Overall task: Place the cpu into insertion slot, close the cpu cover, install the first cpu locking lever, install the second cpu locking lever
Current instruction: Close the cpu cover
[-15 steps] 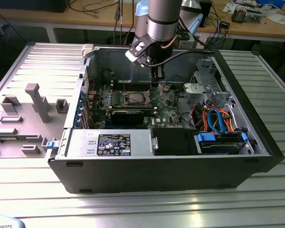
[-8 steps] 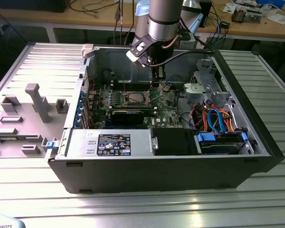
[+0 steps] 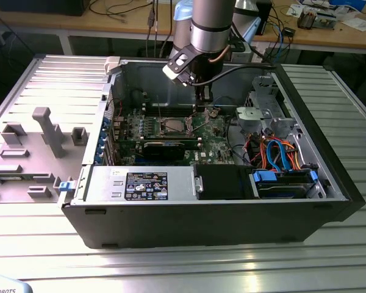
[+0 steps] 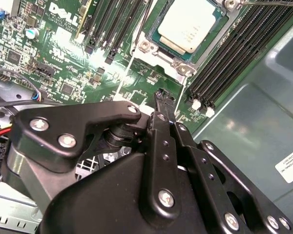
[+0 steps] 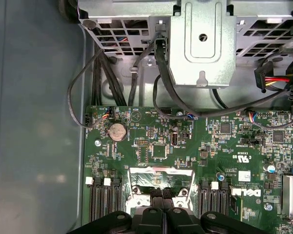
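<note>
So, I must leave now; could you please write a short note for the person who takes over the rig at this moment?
The gripper is shut with nothing in it, its tips over the motherboard beside the socket corner.
The cpu sits in the insertion slot.
The cpu cover appears raised off it.
One thin lever runs out from the socket corner; I cannot tell whether it is latched.
Done: cpu placed. Left, it seems: closing the cover, then both locking levers.

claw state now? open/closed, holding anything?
Claw: closed, nothing visible between its fingers. The cpu lies in the insertion slot, apart from the claw.
</note>
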`<state>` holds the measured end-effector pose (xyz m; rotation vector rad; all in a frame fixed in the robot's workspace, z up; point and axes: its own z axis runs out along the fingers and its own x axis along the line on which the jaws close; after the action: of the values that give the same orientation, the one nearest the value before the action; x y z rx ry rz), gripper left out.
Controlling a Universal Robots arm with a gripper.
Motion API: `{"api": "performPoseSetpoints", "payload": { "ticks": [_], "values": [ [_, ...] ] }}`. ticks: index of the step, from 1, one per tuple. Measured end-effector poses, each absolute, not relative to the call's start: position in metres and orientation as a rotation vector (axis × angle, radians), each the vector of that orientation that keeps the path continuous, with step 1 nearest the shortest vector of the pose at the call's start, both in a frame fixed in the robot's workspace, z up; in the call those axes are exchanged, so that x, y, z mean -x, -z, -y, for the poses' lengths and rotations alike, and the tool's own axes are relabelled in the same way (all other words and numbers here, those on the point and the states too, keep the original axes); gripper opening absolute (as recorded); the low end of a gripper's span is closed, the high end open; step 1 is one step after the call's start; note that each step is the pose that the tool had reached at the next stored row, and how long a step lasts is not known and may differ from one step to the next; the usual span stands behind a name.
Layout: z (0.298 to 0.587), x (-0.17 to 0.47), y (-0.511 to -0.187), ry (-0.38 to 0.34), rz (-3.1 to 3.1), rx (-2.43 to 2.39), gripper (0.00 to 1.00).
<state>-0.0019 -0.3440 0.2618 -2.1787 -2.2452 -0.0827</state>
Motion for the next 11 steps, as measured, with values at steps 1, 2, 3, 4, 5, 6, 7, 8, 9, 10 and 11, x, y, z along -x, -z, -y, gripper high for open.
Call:
{"api": "performPoseSetpoints", "payload": {
  "ticks": [1,2,3,4,5,6,7,8,9,10,11],
  "values": [
    [0.3440,0.0011,-0.2617,0.083,2.245,2.179,0.11],
    [0.3440,-0.0004,-0.2617,0.083,2.245,2.179,0.11],
    [0.3439,-0.0015,-0.2617,0.083,2.245,2.179,0.11],
    [0.3439,-0.0025,-0.2617,0.083,2.245,2.179,0.11],
    [0.3439,-0.0033,-0.2617,0.083,2.245,2.179,0.11],
    [0.3439,-0.0043,-0.2618,0.083,2.245,2.179,0.11],
    [0.3439,-0.0050,-0.2618,0.083,2.245,2.179,0.11],
    [0.3438,-0.0060,-0.2618,0.083,2.245,2.179,0.11],
    [0.3438,-0.0067,-0.2617,0.083,2.245,2.179,0.11],
    [0.3438,-0.0072,-0.2618,0.083,2.245,2.179,0.11],
    [0.3438,-0.0078,-0.2617,0.083,2.245,2.179,0.11]
  ]
}}
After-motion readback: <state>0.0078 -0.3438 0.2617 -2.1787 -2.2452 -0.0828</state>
